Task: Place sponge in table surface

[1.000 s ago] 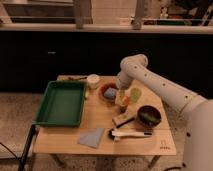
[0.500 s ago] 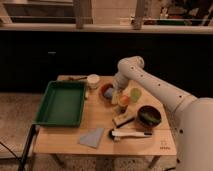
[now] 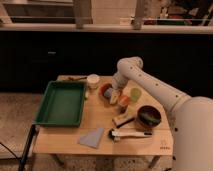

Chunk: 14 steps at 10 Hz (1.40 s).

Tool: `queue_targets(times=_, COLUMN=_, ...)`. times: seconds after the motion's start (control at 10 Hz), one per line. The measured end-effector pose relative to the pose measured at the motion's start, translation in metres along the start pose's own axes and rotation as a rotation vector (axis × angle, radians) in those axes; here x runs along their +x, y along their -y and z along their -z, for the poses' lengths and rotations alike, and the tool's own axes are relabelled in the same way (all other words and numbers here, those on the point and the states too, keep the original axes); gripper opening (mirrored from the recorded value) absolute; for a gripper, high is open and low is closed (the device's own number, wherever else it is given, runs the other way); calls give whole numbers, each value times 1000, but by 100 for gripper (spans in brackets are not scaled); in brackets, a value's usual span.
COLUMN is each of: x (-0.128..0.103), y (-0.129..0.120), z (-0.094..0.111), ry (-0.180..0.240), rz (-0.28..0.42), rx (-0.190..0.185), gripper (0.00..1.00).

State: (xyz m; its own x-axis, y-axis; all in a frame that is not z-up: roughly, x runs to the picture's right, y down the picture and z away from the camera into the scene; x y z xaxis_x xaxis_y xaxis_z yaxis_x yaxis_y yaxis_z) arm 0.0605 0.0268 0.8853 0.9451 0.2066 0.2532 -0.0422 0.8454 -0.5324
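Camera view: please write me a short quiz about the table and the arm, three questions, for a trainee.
1. True or false: the green tray lies on the left part of the table surface, as the camera sees it.
2. Which of these is nearest to the gripper? A the grey-blue cloth. B the red bowl. C the green tray.
3. Fill in: the dark bowl stands just right of the tan ____.

Key: 1 true. 2 B; the gripper is low over the back middle of the table, beside that bowl. 3 block, that is the tan block.
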Motion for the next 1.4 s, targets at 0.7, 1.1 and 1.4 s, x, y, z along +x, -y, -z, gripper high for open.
queue_targets(times=0.7, x=3, y=10, z=-16, ry=33, rz=-26, rx=-11, gripper=80)
queue_targets(times=1.1, x=6, y=14, z=-25, ry=46, rz=-52, rx=-22, gripper=80)
queue_targets(times=1.4, x=13, y=15, z=-32, ry=52, rz=-78, rx=-30, gripper=80)
